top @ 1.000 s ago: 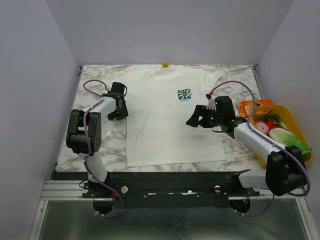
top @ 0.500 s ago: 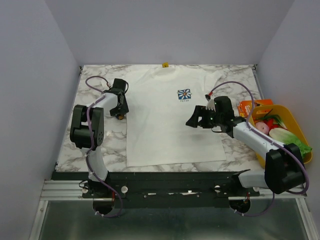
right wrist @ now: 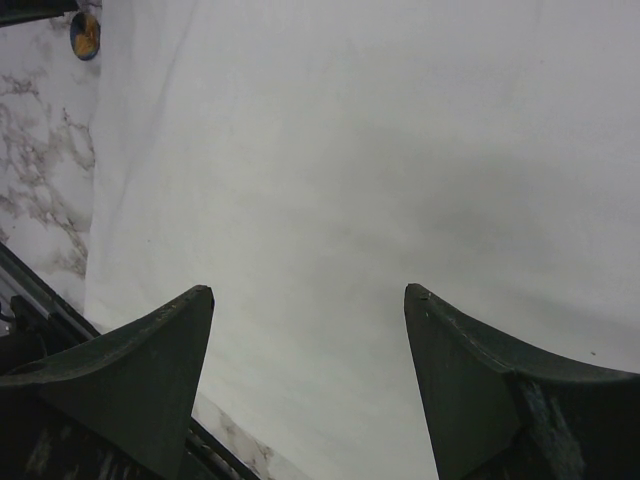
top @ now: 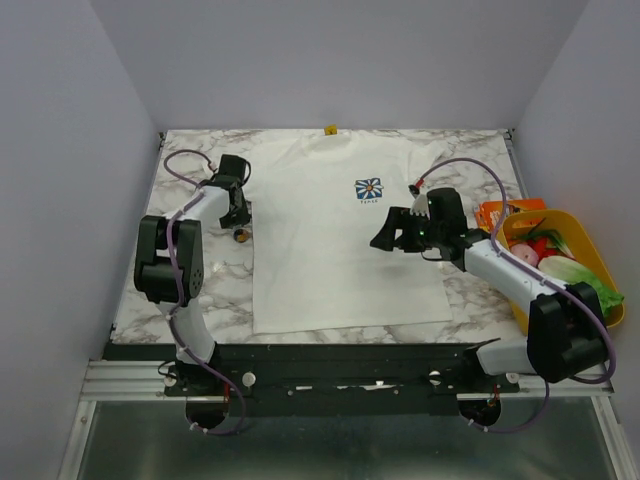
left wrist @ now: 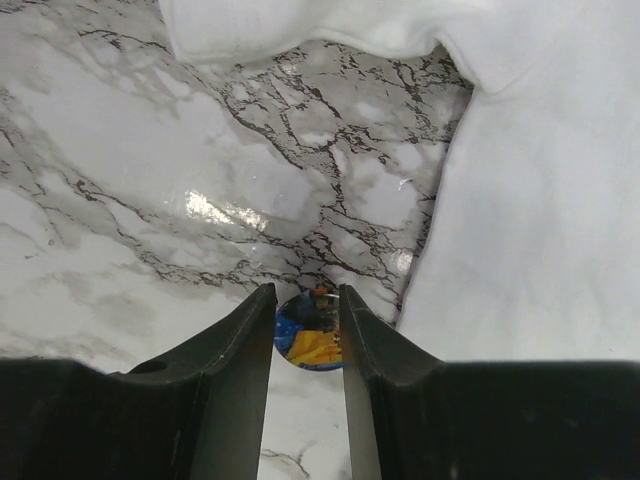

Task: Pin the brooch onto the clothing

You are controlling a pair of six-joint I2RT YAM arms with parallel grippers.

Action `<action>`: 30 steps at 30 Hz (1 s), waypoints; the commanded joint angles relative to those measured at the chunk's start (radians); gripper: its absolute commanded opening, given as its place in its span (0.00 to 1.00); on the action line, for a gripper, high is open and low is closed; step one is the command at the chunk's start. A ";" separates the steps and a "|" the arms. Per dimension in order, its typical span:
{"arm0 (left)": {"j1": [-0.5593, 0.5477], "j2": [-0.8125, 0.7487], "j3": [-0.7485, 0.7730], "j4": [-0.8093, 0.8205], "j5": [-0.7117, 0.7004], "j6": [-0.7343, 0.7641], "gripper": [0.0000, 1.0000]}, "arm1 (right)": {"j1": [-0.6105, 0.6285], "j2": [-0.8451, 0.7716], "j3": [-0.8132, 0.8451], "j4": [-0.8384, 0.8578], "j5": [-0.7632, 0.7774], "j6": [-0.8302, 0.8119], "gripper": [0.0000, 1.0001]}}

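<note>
The brooch (top: 241, 236), a small round pin with a blue and orange face, lies on the marble just left of the clothing (top: 330, 250), a white T-shirt spread flat with a blue flower print (top: 368, 188). In the left wrist view my left gripper (left wrist: 307, 290) has the brooch showing in the gap between its two fingertips, not yet touched, and the shirt's edge (left wrist: 540, 200) runs along the right. My right gripper (top: 383, 240) hovers over the shirt's right half. Its jaws stand wide apart (right wrist: 310, 290) with only white cloth (right wrist: 350, 150) below, and the brooch (right wrist: 85, 35) shows far off.
A yellow basket (top: 603, 262) of vegetables stands at the table's right edge, with an orange packet (top: 497, 212) beside it. A yellow neck label (top: 330, 130) marks the shirt's far end. Grey walls close in the table on three sides.
The left gripper shifted a little toward the far side and narrowed its jaws, not yet touching the brooch, which now shows beside its tips. The right arm has barely moved.
</note>
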 commanded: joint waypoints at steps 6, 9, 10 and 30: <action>0.004 -0.141 -0.002 -0.036 0.064 0.000 0.41 | 0.010 0.025 0.029 -0.001 -0.033 -0.020 0.85; 0.005 -0.142 -0.018 -0.045 0.026 -0.009 0.52 | 0.011 0.028 0.027 -0.001 -0.038 -0.022 0.85; 0.007 -0.141 -0.031 -0.045 0.024 -0.012 0.55 | 0.016 0.029 0.027 0.000 -0.038 -0.022 0.85; 0.025 0.037 -0.028 -0.019 0.106 0.001 0.61 | 0.039 0.061 0.038 0.005 -0.041 -0.019 0.85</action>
